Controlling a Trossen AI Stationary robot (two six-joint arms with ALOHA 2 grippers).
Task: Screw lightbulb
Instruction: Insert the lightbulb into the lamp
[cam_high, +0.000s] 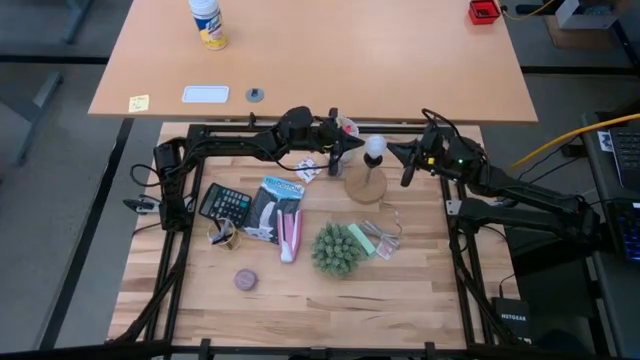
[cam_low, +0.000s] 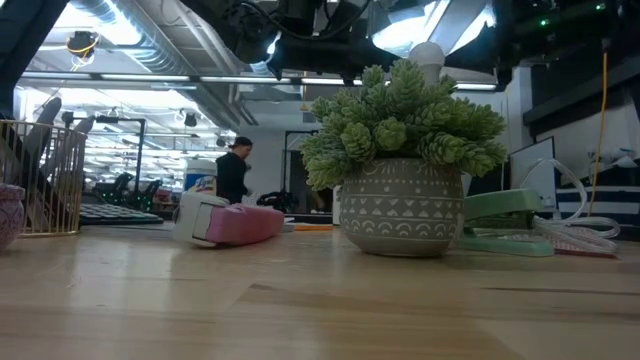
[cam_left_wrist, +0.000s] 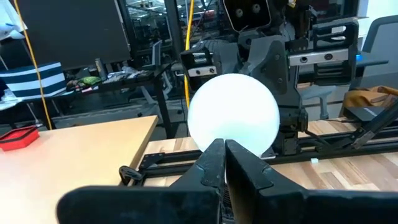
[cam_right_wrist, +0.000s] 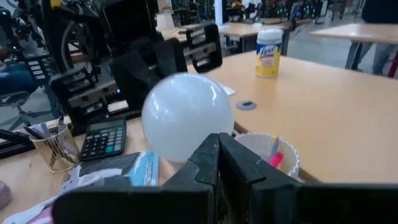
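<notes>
Lightbulb (cam_high: 375, 147): standing upright on the wooden disc (cam_high: 366, 187) at the bench's far side, between both arms.
Left gripper (cam_left_wrist: 224, 163): jaws pressed together, just before the bulb.
Right gripper (cam_right_wrist: 218, 158): jaws pressed together too.
Low view: plant (cam_low: 400, 160) hides all but the bulb's top.
Writing: "Lysol" on the canister (cam_right_wrist: 268, 53).

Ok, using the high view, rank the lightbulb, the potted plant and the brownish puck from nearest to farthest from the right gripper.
From the right gripper:
1. Lightbulb, just beside it, toward the left arm, at the table's far edge.
2. Potted plant, mid-table, nearer the front.
3. Brownish puck, farthest, front on the left arm's side.
</notes>
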